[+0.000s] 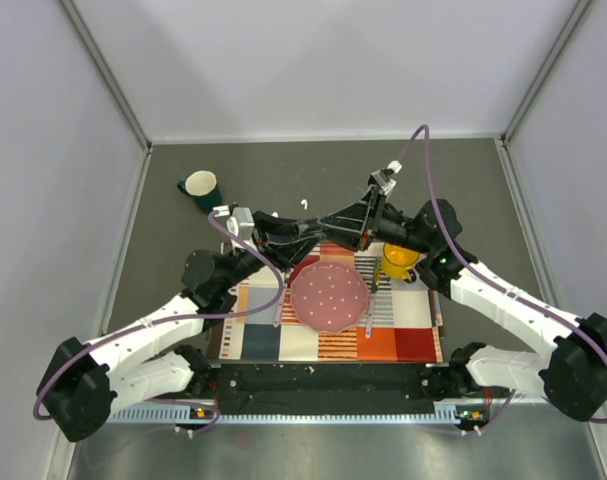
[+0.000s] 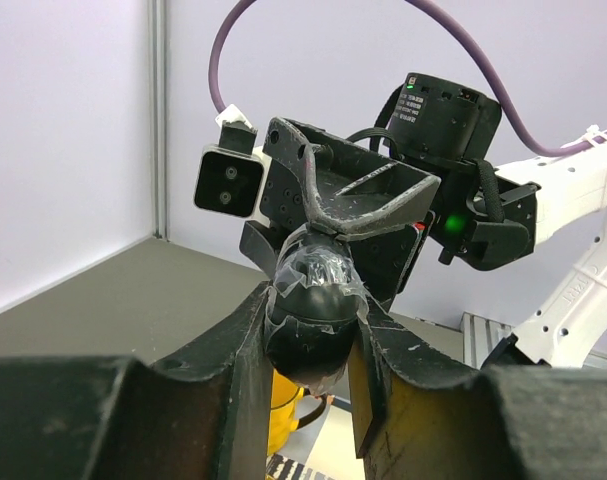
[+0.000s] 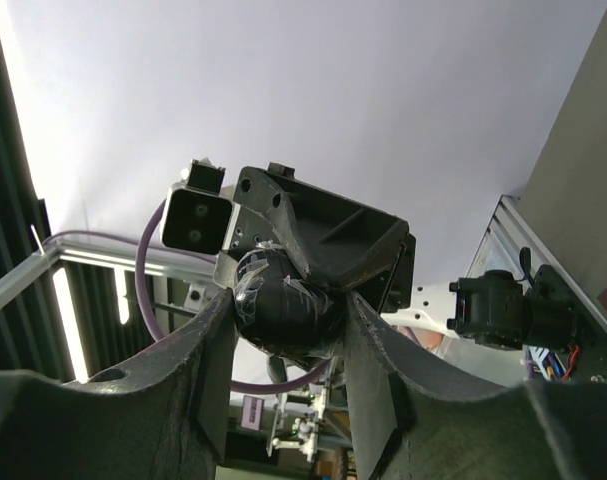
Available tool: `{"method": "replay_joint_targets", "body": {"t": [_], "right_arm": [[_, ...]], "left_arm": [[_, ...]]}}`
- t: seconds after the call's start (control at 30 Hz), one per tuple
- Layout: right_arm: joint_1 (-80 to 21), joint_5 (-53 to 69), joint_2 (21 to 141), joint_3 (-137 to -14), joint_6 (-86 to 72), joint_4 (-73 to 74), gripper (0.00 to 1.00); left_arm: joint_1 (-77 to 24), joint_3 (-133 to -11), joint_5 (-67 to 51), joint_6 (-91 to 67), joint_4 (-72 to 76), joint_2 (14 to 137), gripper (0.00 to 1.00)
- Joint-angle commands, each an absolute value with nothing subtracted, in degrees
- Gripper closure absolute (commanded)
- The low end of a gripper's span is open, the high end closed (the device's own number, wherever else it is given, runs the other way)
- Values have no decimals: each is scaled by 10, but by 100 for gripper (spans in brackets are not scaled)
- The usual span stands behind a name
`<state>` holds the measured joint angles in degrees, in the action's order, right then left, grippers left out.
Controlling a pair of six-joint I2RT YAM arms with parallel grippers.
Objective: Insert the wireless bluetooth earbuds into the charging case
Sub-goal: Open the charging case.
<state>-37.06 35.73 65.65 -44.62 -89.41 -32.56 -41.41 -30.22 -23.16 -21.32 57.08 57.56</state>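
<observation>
Item: black oval object (image 2: 311, 300), taped, clamped by left gripper (image 2: 315, 322) and right gripper (image 3: 288, 312) together (held midair). Hazard: an uneven pull could twist it loose and drop it.

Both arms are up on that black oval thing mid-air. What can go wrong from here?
1. The left gripper and right gripper both clamp the black oval object in mid-air; an uneven pull or release could drop it toward the pink plate or yellow mug.
2. A white speck, possibly an earbud, lies on the table beyond the arms; a swinging link might knock it.
</observation>
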Motion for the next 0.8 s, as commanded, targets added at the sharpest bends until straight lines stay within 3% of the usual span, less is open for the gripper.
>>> {"method": "replay_joint_targets", "body": {"t": [0.0, 0.03, 0.13, 0.23, 0.5, 0.77], "right_arm": [[-373, 370, 650, -445, -884, -355, 77], [-373, 369, 648, -446, -874, -349, 61], [-372, 367, 639, -457, -834, -318, 36], [-372, 352, 618, -476, -770, -255, 24], [-373, 281, 554, -569, -489, 22, 20], [-427, 268, 558, -640, -276, 141, 22]], "left_arm": [[-416, -326, -231, -212, 589, 575, 96], [-416, -326, -232, -211, 583, 573, 100], [-415, -321, -233, -201, 572, 563, 100], [-416, -311, -227, -185, 562, 545, 100], [-415, -265, -224, -156, 552, 472, 100], [-414, -266, -261, -176, 559, 479, 100]]}}
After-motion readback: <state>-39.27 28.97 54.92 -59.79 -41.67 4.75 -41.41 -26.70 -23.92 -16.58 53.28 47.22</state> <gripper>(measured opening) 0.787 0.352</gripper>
